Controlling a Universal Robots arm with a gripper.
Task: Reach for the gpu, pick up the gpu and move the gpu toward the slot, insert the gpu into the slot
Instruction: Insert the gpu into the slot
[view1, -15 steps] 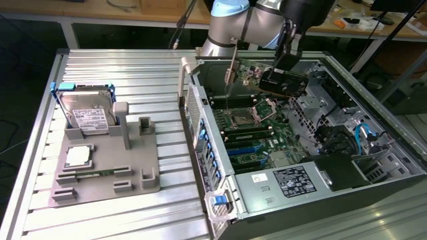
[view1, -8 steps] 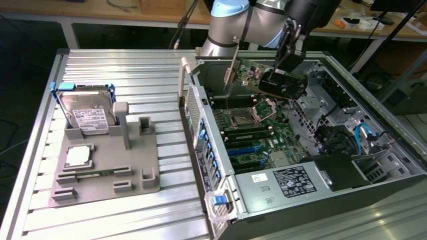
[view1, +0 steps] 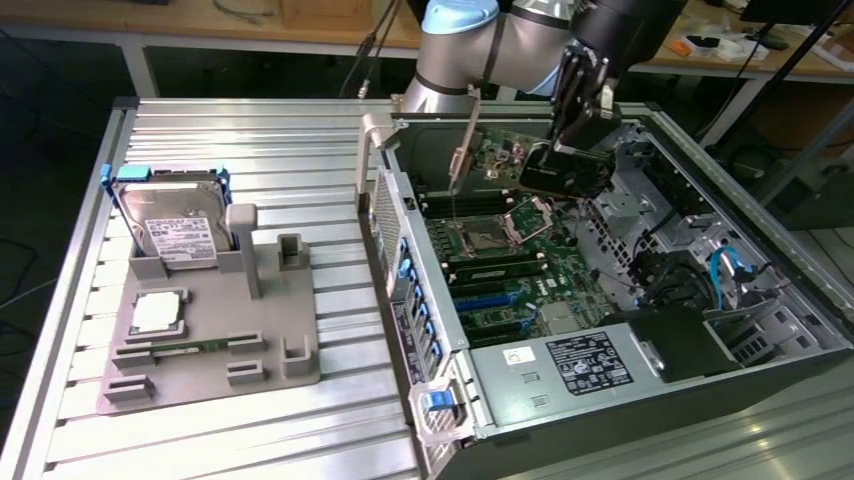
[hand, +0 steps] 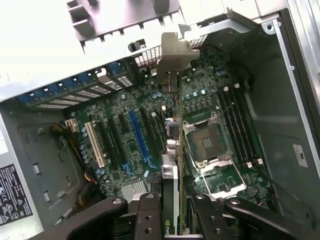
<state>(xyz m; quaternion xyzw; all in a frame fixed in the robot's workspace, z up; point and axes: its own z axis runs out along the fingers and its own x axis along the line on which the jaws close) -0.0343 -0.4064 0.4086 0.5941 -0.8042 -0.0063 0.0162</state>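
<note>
The gripper (hand: 175, 216) is clamped on the gpu (view1: 561, 172), which hangs over the motherboard (view1: 534, 250) in the upper middle of the exterior view. If the card is lowered off-line, it could miss the blue slot (hand: 137, 137). Its silver bracket (view1: 465, 150) could also snag the case wall (view1: 387, 200).

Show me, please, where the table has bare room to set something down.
Bare slats lie between the tray and the case, and nearer the camera than the tray. Crowded: inside the case, where the gripper holds the gpu.
</note>
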